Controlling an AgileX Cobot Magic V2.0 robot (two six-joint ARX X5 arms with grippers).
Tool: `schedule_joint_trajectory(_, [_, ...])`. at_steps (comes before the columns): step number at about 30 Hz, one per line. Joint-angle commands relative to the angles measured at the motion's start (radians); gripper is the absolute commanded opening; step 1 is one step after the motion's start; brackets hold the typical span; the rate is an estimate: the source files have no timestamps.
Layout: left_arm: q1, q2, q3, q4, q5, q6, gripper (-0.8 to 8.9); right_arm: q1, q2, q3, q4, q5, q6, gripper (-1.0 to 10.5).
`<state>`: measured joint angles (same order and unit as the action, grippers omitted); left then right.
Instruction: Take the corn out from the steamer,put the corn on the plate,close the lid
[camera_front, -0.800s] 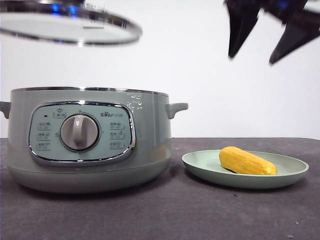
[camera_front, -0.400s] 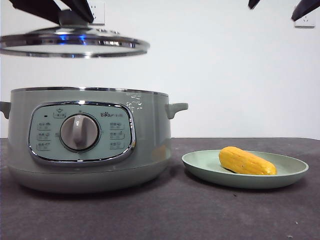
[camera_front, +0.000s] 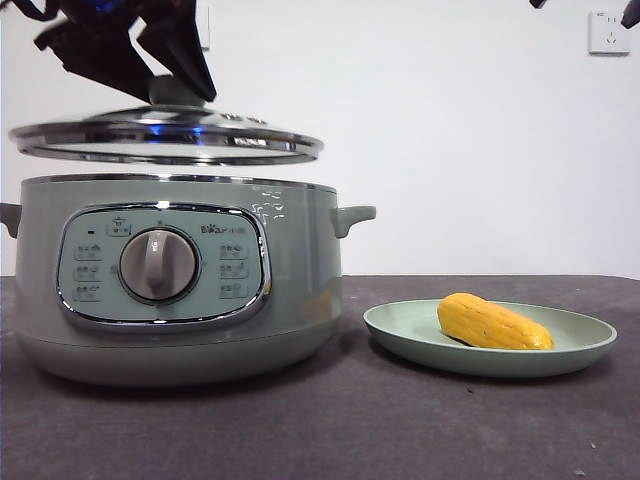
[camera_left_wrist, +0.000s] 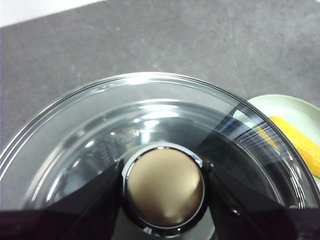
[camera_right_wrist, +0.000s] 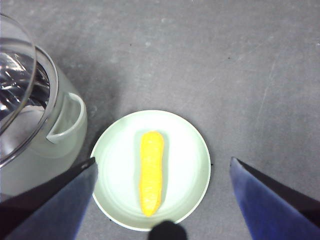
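The sage-green steamer (camera_front: 170, 280) stands on the left of the table. My left gripper (camera_front: 170, 85) is shut on the knob (camera_left_wrist: 163, 187) of the glass lid (camera_front: 165, 140) and holds it level just above the steamer's rim. The yellow corn (camera_front: 493, 323) lies on the pale-green plate (camera_front: 400, 325) to the right of the steamer. In the right wrist view the corn (camera_right_wrist: 151, 170) lies along the middle of the plate (camera_right_wrist: 190, 165). My right gripper (camera_right_wrist: 162, 172) is open and empty high above the plate, only its tips (camera_front: 630, 12) showing at the top right corner.
The dark grey table (camera_front: 330, 430) runs under everything. The steamer's side handle (camera_front: 352, 216) sticks out toward the plate. A wall socket (camera_front: 608, 32) is on the white wall at the back right.
My left gripper has lowered the lid from high at the top left to just above the steamer's rim. My right gripper has risen almost out of the front view.
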<state>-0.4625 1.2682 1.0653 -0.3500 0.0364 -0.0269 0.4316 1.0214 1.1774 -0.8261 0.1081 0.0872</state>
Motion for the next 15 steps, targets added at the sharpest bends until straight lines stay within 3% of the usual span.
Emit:
schedule_joint_trajectory(1, [-0.016, 0.006, 0.005, 0.047, -0.008, -0.006, -0.09, 0.000, -0.003, -0.006, 0.001, 0.004, 0.010, 4.4])
schedule_joint_trajectory(15, [-0.023, 0.053, 0.005, -0.028, -0.009, -0.006, -0.09, 0.000, -0.003, -0.006, 0.002, 0.004, 0.010, 4.4])
